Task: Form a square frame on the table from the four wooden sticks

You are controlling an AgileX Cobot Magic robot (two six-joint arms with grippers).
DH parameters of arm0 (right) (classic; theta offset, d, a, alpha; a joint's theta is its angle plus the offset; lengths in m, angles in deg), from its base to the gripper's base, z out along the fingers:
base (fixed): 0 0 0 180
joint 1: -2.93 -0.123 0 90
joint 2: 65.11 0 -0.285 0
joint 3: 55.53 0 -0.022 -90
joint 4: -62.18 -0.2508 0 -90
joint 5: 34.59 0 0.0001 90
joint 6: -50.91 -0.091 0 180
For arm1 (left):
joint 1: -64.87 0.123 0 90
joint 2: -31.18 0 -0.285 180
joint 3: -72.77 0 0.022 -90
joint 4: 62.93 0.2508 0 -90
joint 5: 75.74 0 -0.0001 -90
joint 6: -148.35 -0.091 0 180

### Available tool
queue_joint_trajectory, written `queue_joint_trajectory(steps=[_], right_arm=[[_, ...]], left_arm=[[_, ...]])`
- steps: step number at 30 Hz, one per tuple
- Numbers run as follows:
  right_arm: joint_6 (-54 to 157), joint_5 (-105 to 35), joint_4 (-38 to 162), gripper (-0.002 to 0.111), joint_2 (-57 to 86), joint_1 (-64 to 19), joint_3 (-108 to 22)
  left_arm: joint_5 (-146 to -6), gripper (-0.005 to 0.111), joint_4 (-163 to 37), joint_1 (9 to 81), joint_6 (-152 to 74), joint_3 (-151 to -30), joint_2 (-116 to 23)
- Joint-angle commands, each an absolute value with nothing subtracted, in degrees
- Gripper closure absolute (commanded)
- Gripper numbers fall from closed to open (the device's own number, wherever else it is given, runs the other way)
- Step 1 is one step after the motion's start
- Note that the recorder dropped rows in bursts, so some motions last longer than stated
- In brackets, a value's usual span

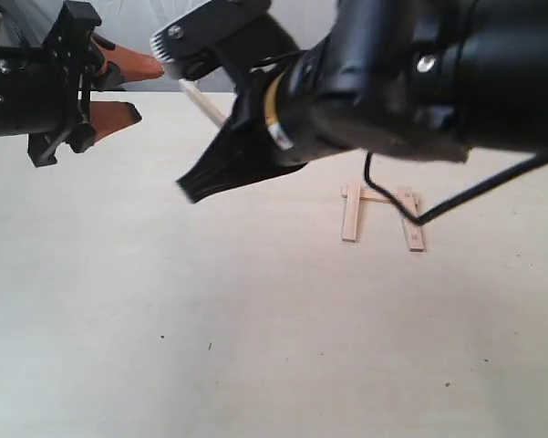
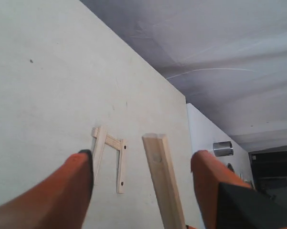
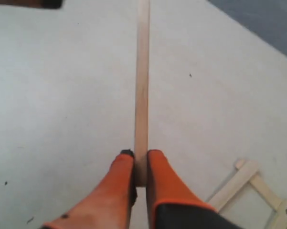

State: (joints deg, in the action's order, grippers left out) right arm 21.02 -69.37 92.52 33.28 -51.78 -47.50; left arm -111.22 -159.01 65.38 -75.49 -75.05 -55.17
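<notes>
Right now the right gripper [image 3: 139, 164] pinches one end of the fourth stick [image 3: 142, 86], held aloft and well apart from the three laid sticks [image 1: 378, 196]. The left gripper [image 2: 142, 160] stands spread short of it, not touching. Gripped so near its end, the pale flat slat may swivel, or knock that open-sided frame askew on the table [image 1: 255, 319].

Insp: Qty, pale tan flat wooden sticks [image 1: 350, 217]?
Asst: 4 pcs, confirmed.
Insp: Orange-fingered black grippers?
Asst: 2 ea: left gripper [image 2: 143, 157], right gripper [image 3: 141, 155].
Insp: Pale cream flat table [image 1: 118, 319]?
Asst: 1. Thin black cable [image 1: 474, 192], also 1.
</notes>
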Motion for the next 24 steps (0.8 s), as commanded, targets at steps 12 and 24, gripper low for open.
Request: queue_joint_trajectory(steps=[12,24], right_arm=[[97.0,-93.4,2.3,0.109,34.2,-21.7,-47.8],[106.4,-104.5,-7.8,0.109,40.2,-16.0,-47.8]], left_arm=[[-121.4,0.048,-149.4,65.4,-81.8,-75.6,-54.3],[-132.2,0.048,-153.1,65.4,-87.0,-75.6,-55.4]])
